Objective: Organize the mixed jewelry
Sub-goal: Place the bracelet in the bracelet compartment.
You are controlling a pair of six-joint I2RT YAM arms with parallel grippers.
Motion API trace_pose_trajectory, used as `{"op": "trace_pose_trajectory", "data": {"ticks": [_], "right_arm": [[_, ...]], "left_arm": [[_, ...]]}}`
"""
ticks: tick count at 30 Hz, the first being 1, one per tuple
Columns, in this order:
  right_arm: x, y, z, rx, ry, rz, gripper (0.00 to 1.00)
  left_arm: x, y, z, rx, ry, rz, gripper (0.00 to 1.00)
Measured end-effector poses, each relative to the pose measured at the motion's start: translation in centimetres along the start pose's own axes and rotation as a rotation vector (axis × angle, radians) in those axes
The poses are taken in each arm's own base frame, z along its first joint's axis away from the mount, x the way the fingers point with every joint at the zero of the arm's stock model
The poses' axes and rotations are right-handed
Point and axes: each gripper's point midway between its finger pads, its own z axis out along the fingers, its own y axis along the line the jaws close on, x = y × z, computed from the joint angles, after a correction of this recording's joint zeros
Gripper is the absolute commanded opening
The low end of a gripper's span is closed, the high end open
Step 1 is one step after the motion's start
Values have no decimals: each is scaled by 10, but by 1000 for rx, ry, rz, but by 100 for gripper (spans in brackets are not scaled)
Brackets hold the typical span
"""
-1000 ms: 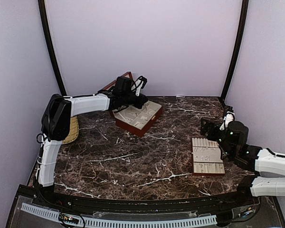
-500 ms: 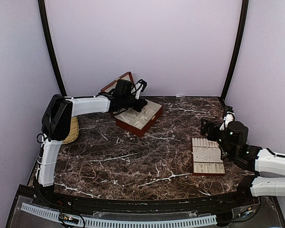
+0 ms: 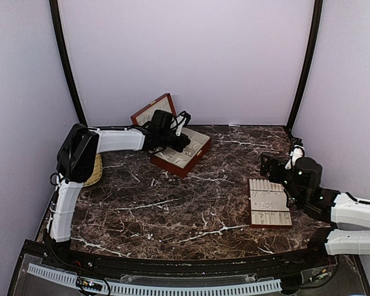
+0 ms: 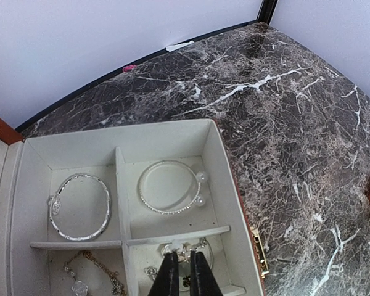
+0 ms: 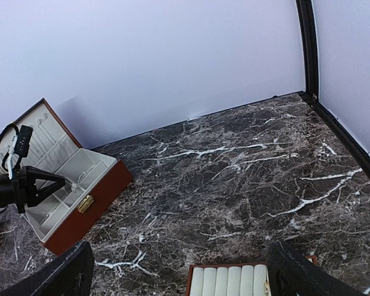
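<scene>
The red-brown wooden box [image 3: 186, 161] stands open at the back left, and its cream compartments [image 4: 225, 185] show in the left wrist view. My left gripper [image 4: 184, 254] reaches into the near right compartment. Its jaws are pinched on a tiny silvery jewelry piece [image 4: 186, 248] in a small cluster. From above, the left gripper [image 3: 184, 143] sits over the box. Farther compartments hold a silver bangle [image 4: 80, 237] and a thin bracelet [image 4: 166, 211] with pearl beads [image 4: 201, 177]. My right gripper [image 5: 179, 246] stands wide open and empty above the slotted tray [image 5: 228, 280], which lies at the right [image 3: 269, 209].
A gold chain [image 4: 95, 265] lies in the near left compartment. The box lid [image 3: 149, 110] leans back toward the wall. A woven mat [image 3: 94, 169] lies behind the left arm. Black frame posts [image 3: 302, 68] rise at the back corners. Dark marble [image 3: 191, 209] separates box and tray.
The left gripper has shifted lower over the box, so more of the lid shows behind it. Its jaws stay pinched. The right arm has not moved.
</scene>
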Motion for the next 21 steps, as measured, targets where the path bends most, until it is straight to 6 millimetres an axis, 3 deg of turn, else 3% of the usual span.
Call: {"op": "trace_pose_trajectory", "data": {"ticks": [2,5,7,18,21], "right_arm": [[1,0,0,1,1,-1,98],[2,0,1,2,4,-3,98],[2,0,1,3,6,-4,98],[5,-1,2,6,14,-9,99],[5,-1,2,6,14,-9,98]], "left_arm": [[1,0,1,0,2,0,6],[1,0,1,0,2,0,24],[1,0,1,0,3,4,30],[2,1,1,-4,5,7,36],[2,1,1,-3,7,7,43]]}}
